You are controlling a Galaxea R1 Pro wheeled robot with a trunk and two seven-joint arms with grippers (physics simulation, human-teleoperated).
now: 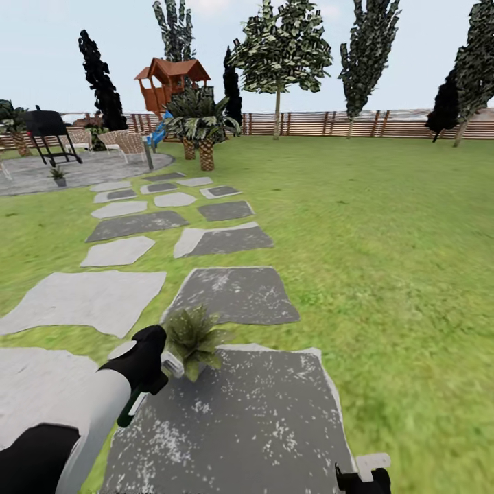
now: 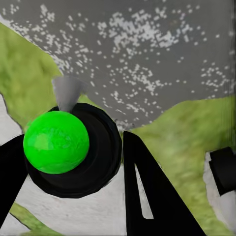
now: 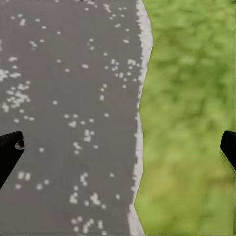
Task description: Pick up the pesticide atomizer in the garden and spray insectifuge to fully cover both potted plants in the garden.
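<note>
My left gripper [image 1: 147, 358] is shut on the pesticide atomizer [image 1: 132, 409], a dark green bottle whose pale grey spray head [image 1: 171, 364] points at a potted plant [image 1: 194, 335]. That leafy green rosette stands at the far edge of the big dark stepping stone [image 1: 240, 425], almost touching the spray head; its pot is hidden. In the left wrist view the atomizer [image 2: 56, 141] shows as a bright green round shape with a grey nozzle, between the black fingers [image 2: 147, 191]. A second potted plant [image 1: 58, 175] sits far off on the patio. My right gripper [image 3: 118, 147] is open over the stone's edge.
Grey stepping stones [image 1: 89, 298] lead across the lawn to a round paved patio [image 1: 27, 175] with a black grill [image 1: 49, 134] and chairs [image 1: 123, 143]. Palms [image 1: 202, 123], a wooden playhouse [image 1: 171, 79] and a slatted fence [image 1: 343, 123] stand behind. Open grass lies to the right.
</note>
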